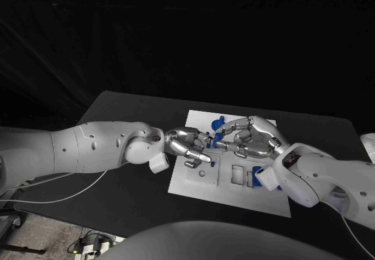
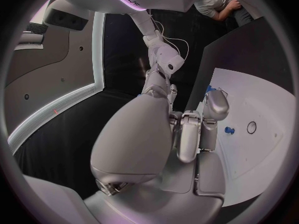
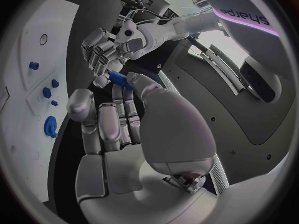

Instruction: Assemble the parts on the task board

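Over a black counter (image 1: pixel 117 114), working above the white task board (image 1: pixel 234 197) lying at its middle. Pinching a long blue part (image 3: pixel 119 79) between the thumb and fingers of the right hand (image 1: pixel 249 138), hovering over the board's 11 o'clock area, clear of the surface. Bringing the left hand (image 1: pixel 187 147) in from 9 o'clock, fingers curled and sitting just beside the free end of that part; touching it or merely close, cannot tell, so cannot tell either whether clenched on anything. Leaving the other blue parts (image 3: pixel 51 126) spread over the board, apart from both hands. Judging the step in hand as a mid-air pass or regrasp of the long part, ahead of seating it. Doing this well probably means keeping the right-hand pinch firm until the left fingers are closing fully around the free end, then easing off slowly rather than letting go at once. Keeping the part's long axis steady while sharing it, avoiding twisting between the two hands. Holding both hands high enough to be clearing the standing parts on the board, since knocking one loose looks like the main risk. Checking orientation before lowering toward the round hole (image 1: pixel 201 174) at 7 o'clock or the rectangular slots (image 1: pixel 238 173) at 5 o'clock; not guessing which seat is meant.
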`<state>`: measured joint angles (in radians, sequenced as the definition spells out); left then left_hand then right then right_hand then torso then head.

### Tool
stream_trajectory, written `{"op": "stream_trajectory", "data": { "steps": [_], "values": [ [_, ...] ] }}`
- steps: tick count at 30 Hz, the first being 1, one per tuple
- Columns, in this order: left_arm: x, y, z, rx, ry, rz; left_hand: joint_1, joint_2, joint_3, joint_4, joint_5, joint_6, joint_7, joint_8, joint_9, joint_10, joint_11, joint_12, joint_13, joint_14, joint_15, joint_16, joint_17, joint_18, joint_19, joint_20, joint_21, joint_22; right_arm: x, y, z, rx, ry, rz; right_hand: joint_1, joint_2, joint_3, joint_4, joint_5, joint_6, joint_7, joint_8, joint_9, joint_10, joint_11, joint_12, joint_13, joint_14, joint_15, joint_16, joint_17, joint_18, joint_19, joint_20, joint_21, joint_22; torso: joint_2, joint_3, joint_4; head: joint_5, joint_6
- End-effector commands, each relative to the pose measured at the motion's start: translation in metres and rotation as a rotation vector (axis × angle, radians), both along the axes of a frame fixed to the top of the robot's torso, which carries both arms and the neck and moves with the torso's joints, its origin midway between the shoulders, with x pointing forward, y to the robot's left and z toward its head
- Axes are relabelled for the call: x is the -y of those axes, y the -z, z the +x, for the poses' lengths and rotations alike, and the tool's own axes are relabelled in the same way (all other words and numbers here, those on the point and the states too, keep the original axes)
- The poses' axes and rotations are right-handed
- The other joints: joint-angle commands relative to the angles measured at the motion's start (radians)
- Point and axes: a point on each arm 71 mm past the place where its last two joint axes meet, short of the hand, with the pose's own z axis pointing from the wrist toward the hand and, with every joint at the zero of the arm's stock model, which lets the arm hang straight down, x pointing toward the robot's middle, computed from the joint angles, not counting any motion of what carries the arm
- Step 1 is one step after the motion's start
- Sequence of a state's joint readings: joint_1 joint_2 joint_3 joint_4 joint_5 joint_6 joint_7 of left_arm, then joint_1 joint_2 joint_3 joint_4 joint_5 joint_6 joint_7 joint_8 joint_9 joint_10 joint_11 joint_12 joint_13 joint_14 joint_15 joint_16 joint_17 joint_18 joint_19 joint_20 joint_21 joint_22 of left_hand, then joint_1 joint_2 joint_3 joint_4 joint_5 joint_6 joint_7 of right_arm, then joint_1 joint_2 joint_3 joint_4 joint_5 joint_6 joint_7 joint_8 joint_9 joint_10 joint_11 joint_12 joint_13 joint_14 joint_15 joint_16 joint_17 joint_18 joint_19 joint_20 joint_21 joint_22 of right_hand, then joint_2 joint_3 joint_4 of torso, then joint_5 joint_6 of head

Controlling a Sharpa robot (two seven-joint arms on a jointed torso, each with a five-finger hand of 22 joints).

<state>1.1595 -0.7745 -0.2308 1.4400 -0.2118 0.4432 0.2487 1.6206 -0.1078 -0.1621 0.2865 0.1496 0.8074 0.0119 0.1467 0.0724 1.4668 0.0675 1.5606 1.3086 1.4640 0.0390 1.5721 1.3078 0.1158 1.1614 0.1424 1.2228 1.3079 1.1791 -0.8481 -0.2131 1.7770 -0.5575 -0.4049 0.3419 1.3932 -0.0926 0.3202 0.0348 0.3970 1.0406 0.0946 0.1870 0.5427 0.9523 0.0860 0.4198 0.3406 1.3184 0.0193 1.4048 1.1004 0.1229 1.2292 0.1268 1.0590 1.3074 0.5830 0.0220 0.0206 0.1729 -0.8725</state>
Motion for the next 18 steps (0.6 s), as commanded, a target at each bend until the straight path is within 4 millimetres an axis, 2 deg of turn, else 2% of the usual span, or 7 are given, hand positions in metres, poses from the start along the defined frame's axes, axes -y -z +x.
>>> {"op": "stream_trajectory", "data": {
  "steps": [1,7,11,13,14,15,18],
  "values": [
    [0.0029,-0.002,0.0008,-0.02,-0.028,-0.04,-0.002,0.015,0.005,-0.001,0.008,0.004,0.007,0.006,0.002,0.042,-0.006,-0.004,0.203,0.107,-0.008,-0.001,0.263,-0.017,-0.006,0.002,0.006,0.132,-0.0028,0.0017,-0.0033,-0.032,-0.048,0.0,0.006,0.001,-0.001,0.004,0.005,-0.007,-0.001,0.006,0.002,-0.007,-0.001,-0.004,0.001,0.007,-0.002,0.006,0.001,-0.011,0.002,-0.001,-0.003,0.117,0.0,0.0002,0.0003,0.001,0.0],
    [0.003,-0.0015,0.003,-0.019,-0.054,-0.041,-0.006,0.028,0.002,0.0,0.015,0.014,0.017,0.015,0.004,0.027,-0.007,-0.009,0.188,0.107,-0.009,-0.001,0.263,-0.017,-0.009,0.001,0.005,0.131,-0.0029,0.0018,-0.0052,-0.04,-0.062,0.003,0.007,0.002,-0.001,0.005,0.005,-0.009,-0.001,0.005,0.001,-0.009,-0.001,-0.005,0.0,0.006,-0.002,0.006,-0.001,-0.011,0.0,-0.001,-0.006,0.116,0.0,0.0003,0.0002,0.002,0.0],
    [0.0035,-0.0014,0.0036,-0.019,-0.059,-0.043,-0.006,0.04,-0.007,-0.003,0.014,0.039,0.021,0.034,0.009,0.032,-0.009,-0.009,0.192,0.107,-0.01,-0.001,0.263,-0.017,-0.006,0.0,0.01,0.132,-0.002,0.0023,-0.0055,-0.045,-0.063,0.002,0.007,0.002,-0.001,0.005,0.005,-0.01,0.0,0.005,0.001,-0.009,-0.001,-0.006,-0.001,0.005,-0.002,0.006,-0.002,-0.01,-0.003,-0.001,-0.009,0.115,0.0,0.0001,0.0004,0.001,0.0],
    [0.0037,-0.0013,0.0037,-0.02,-0.059,-0.044,-0.003,0.049,-0.013,-0.004,0.015,0.07,0.028,0.052,0.014,0.04,-0.011,-0.007,0.2,0.107,-0.013,-0.001,0.263,-0.018,-0.002,-0.001,0.015,0.133,-0.0013,0.0026,-0.0052,-0.045,-0.062,0.001,0.007,0.002,-0.001,0.005,0.005,-0.01,0.0,0.005,0.001,-0.009,-0.001,-0.006,-0.001,0.005,-0.002,0.006,-0.002,-0.01,-0.003,-0.001,-0.009,0.115,0.0,0.0002,0.0005,0.001,0.0],
    [0.0037,-0.0012,0.0037,-0.021,-0.059,-0.043,0.001,0.059,-0.016,-0.004,0.016,0.108,0.04,0.07,0.02,0.046,-0.013,-0.006,0.205,0.107,-0.013,-0.001,0.263,-0.019,0.002,-0.002,0.019,0.135,-0.0007,0.0031,-0.005,-0.046,-0.06,0.0,0.007,0.002,-0.001,0.005,0.005,-0.011,0.0,0.005,0.001,-0.01,-0.001,-0.006,-0.001,0.005,-0.002,0.006,-0.002,-0.01,-0.003,-0.001,-0.01,0.115,0.0,0.0003,0.0004,0.002,0.0],
    [0.0037,-0.0012,0.0037,-0.021,-0.059,-0.043,0.001,0.059,-0.016,-0.004,0.016,0.108,0.04,0.07,0.02,0.046,-0.013,-0.006,0.205,0.107,-0.013,-0.001,0.263,-0.019,0.002,-0.002,0.019,0.135,-0.0007,0.0031,-0.005,-0.046,-0.06,0.0,0.007,0.002,-0.001,0.005,0.005,-0.011,0.0,0.005,0.001,-0.01,-0.001,-0.006,-0.001,0.005,-0.002,0.006,-0.002,-0.01,-0.003,-0.001,-0.01,0.115,0.0,0.0003,0.0004,0.002,0.0],
    [0.0031,-0.0008,0.004,-0.022,-0.06,-0.04,0.021,0.093,-0.013,-0.005,0.018,0.203,0.068,0.104,0.033,0.049,-0.016,-0.006,0.208,0.107,-0.017,-0.001,0.263,-0.02,0.01,-0.005,0.027,0.136,0.0007,0.0041,-0.0045,-0.047,-0.056,-0.002,0.008,0.002,-0.001,0.005,0.005,-0.011,0.0,0.005,0.001,-0.01,-0.001,-0.006,-0.001,0.006,-0.002,0.006,-0.001,-0.009,-0.004,-0.001,-0.011,0.114,0.0,0.0004,0.0003,0.003,0.0]
  ]
}}
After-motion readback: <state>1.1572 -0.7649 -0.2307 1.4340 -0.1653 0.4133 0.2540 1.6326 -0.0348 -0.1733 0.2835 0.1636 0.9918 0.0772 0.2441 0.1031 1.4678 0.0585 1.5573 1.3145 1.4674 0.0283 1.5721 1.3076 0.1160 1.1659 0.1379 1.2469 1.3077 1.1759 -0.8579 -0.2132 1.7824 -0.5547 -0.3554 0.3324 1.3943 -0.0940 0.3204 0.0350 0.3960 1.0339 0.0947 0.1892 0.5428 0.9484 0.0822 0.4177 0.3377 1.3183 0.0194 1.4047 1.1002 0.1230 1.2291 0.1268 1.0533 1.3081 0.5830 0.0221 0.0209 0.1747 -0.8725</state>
